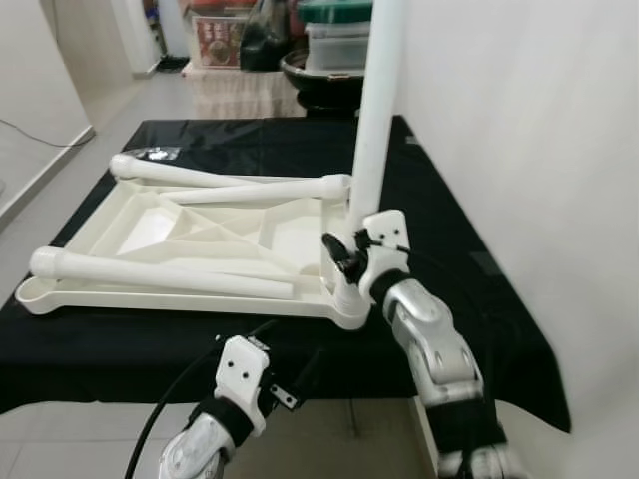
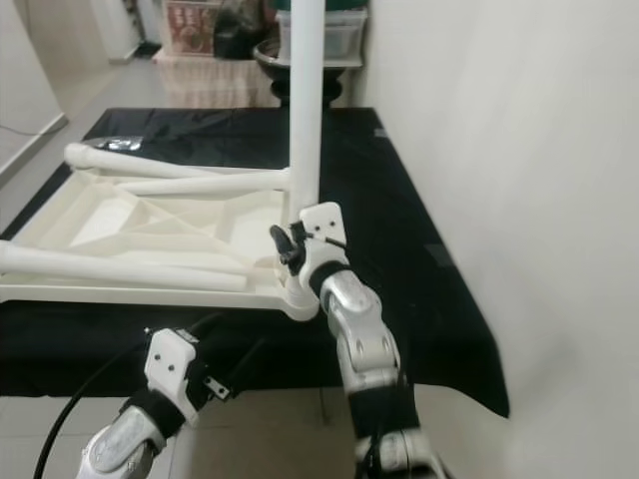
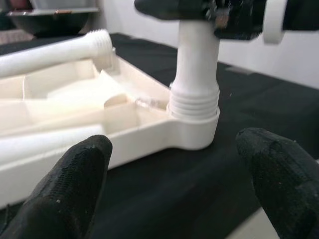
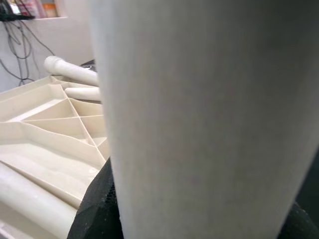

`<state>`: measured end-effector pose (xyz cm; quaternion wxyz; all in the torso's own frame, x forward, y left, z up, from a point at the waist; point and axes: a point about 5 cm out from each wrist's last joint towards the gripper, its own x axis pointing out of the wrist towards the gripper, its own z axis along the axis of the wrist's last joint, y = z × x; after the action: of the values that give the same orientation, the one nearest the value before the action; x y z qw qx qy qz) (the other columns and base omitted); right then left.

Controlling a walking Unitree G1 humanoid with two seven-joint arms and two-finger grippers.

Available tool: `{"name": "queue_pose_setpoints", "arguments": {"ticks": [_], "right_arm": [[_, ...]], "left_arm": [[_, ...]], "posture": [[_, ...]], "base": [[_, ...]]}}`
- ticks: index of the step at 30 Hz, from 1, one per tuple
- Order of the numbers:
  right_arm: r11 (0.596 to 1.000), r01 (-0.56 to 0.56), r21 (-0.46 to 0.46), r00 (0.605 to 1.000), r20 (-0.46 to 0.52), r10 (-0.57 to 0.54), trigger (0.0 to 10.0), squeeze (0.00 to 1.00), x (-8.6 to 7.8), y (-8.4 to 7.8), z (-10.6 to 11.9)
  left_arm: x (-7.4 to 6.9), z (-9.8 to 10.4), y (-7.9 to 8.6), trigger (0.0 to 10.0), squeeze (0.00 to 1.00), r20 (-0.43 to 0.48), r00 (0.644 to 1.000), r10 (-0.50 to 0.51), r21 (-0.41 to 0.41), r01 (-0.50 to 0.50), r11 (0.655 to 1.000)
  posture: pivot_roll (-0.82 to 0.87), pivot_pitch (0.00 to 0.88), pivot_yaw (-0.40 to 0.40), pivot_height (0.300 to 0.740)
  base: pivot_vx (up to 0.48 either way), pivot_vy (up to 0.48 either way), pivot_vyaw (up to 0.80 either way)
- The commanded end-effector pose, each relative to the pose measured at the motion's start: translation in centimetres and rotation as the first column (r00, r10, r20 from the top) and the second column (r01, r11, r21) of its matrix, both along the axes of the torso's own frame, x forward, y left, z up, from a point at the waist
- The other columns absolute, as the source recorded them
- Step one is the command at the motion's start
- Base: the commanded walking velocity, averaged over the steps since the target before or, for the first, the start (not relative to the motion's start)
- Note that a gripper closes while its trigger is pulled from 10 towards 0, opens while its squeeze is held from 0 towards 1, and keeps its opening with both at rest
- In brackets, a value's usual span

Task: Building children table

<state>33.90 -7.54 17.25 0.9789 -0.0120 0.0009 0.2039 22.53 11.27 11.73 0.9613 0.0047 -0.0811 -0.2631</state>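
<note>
The right gripper (image 1: 344,254) is clamped on the standing white leg (image 1: 377,110) in the tabletop (image 1: 150,225) corner, while the left gripper (image 3: 179,186) hangs apart nearby.

We see a black cloth (image 1: 469,269) covering the bench, with a white wall (image 1: 539,130) just beside it on the right. Beyond the far edge sit a dark bowl (image 1: 315,75), stacked plastic containers (image 1: 336,40) and a red-patterned box (image 1: 218,38). A grey tiled floor (image 1: 110,100) stretches away on the left.
</note>
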Motion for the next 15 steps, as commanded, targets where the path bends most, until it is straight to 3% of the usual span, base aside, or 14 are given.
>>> {"name": "queue_pose_setpoints", "arguments": {"ticks": [1, 3, 4, 5, 6, 7, 8, 12, 13, 14, 15], "right_arm": [[0.998, -0.018, -0.055, 0.961, -0.276, 0.002, 0.0, 0.0, -0.9, 0.1, -5.5], [0.998, -0.018, -0.055, 0.961, -0.276, 0.002, 0.0, 0.0, -0.9, 0.1, -5.5], [0.998, -0.021, -0.053, 0.964, -0.265, 0.006, 4.4, 0.0, -0.7, 0.3, -5.2], [0.999, -0.027, -0.037, 0.97, -0.242, 0.018, 10.0, 0.0, -0.4, 0.4, -4.8], [0.999, -0.051, 0.013, 0.976, -0.21, 0.053, 10.0, 0.49, -0.1, 0.5, -4.1], [0.999, -0.051, 0.013, 0.976, -0.21, 0.053, 10.0, 0.49, -0.1, 0.5, -4.1], [0.994, -0.091, 0.054, 0.981, -0.167, 0.099, 10.0, 1.0, 0.2, 0.6, -3.3], [0.989, -0.127, 0.077, 0.984, -0.114, 0.135, 10.0, 1.0, 0.5, 0.5, -2.2], [0.983, -0.17, 0.07, 0.98, -0.088, 0.176, 10.0, 0.71, 0.7, 0.2, -1.6], [0.964, -0.265, 0.008, 0.963, -0.056, 0.265, 10.0, 0.0, 0.7, -0.3, -1.0], [0.964, -0.265, 0.008, 0.963, -0.056, 0.265, 10.0, 0.0, 0.7, -0.3, -1.0]], "left_arm": [[-0.3, -0.1, 0.2, 10.0, 0.0, -0.008, 1.0, 0.007, 0.015, -0.007, 1.0], [-0.3, -0.1, 0.2, 10.0, 0.0, -0.008, 1.0, 0.007, 0.015, -0.007, 1.0], [-0.5, -0.1, 0.3, 10.0, 0.0, -0.012, 1.0, 0.013, 0.011, -0.013, 1.0], [-0.8, -0.2, 0.5, 10.0, 0.0, -0.019, 1.0, 0.021, 0.01, -0.021, 1.0], [-1.0, -0.4, 0.8, 10.0, 0.0, -0.028, 0.999, 0.032, 0.008, -0.032, 0.999], [-1.0, -0.4, 0.8, 10.0, 0.0, -0.028, 0.999, 0.032, 0.008, -0.032, 0.999], [-1.0, -0.5, 0.9, 10.0, 0.0, -0.035, 0.999, 0.038, 0.003, -0.038, 0.999], [-0.9, -0.7, 0.8, 10.0, 0.0, -0.038, 0.999, 0.032, 0.001, -0.032, 0.999], [-0.8, -0.8, 0.6, 10.0, 0.0, -0.038, 0.999, 0.02, 0.002, -0.02, 1.0], [-0.8, -0.8, 0.4, 10.0, 0.0, -0.04, 0.999, 0.008, 0.006, -0.008, 1.0], [-0.8, -0.8, 0.4, 10.0, 0.0, -0.04, 0.999, 0.008, 0.006, -0.008, 1.0]], "posture": [[0.05, 0.12, -0.032, 0.74], [0.05, 0.12, -0.032, 0.74], [0.05, 0.117, -0.032, 0.74], [0.05, 0.115, -0.027, 0.74], [0.05, 0.107, -0.022, 0.74], [0.05, 0.107, -0.022, 0.74], [0.05, 0.106, -0.021, 0.74], [0.05, 0.094, -0.02, 0.74], [0.05, 0.091, -0.019, 0.74], [0.05, 0.081, -0.015, 0.74], [0.05, 0.081, -0.015, 0.74]], "base": [[0.0, 0.0, 0.0], [0.0, 0.0, 0.0], [0.0, 0.0, 0.0], [0.0, 0.0, 0.0], [0.0, 0.0, 0.0], [0.0, 0.0, 0.0], [0.0, 0.0, 0.0], [0.0, 0.0, 0.0], [0.0, 0.0, 0.0], [0.0, 0.0, 0.0], [0.0, 0.0, 0.0]]}}
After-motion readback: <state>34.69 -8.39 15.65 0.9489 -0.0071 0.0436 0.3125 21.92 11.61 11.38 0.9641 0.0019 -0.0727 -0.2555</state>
